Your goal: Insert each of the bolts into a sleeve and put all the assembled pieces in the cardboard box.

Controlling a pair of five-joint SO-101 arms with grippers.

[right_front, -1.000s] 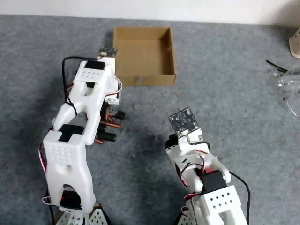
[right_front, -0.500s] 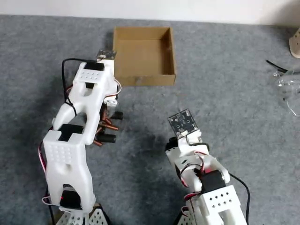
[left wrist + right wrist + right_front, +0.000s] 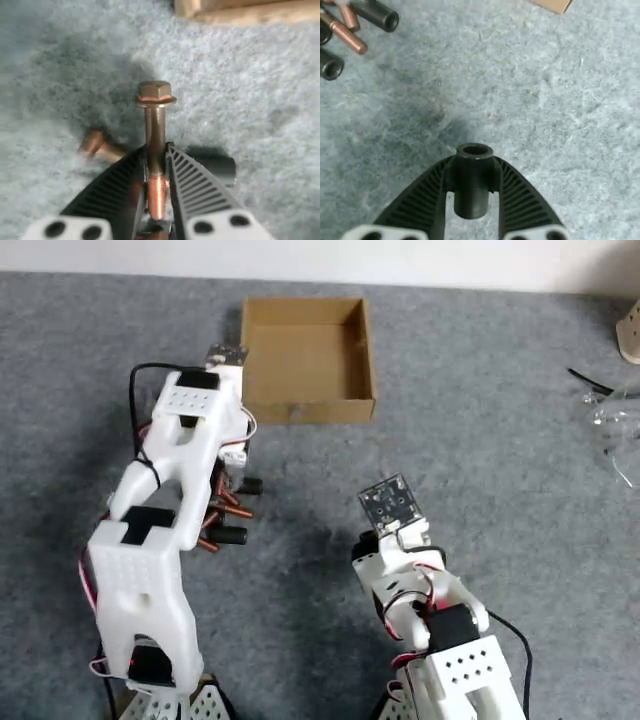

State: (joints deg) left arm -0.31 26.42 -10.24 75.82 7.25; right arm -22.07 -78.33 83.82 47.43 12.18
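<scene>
Since the earlier frames the left arm (image 3: 185, 440) has been shifted a little away from the right arm (image 3: 415, 585), so that more of the loose pile (image 3: 228, 518) is uncovered beside it. The right arm has hardly been moved.

Between the left jaws a copper bolt (image 3: 155, 125) is gripped by its shank, near the thread. The rest of the shank and the hexagonal head stand out ahead of the jaw tips. On the table (image 3: 280, 100) beyond these jaws, a second bolt (image 3: 97, 146) is seen to one side and a loose sleeve (image 3: 220, 165) to the other. A corner of the cardboard box (image 3: 225, 9) lies further ahead.

The right jaws are closed on a black held sleeve (image 3: 471, 185), which is clamped by its round sides with the open bore facing ahead of the tips. Spare bolts (image 3: 345, 34) and spare sleeves (image 3: 380, 17) lie far ahead and to one side.

Several things could go wrong. The head is the leading end of the copper bolt, and its flange looks wider than the shank, so it may be stopped at the bore unless the bolt is turned or regripped. The bolt is held only at the shank near the thread, so it could be tilted by a small sideways push. The held sleeve could be rotated or squeezed out, because its wall is smooth and round. If the two axes are not aligned, one part may be dropped onto the table.
</scene>
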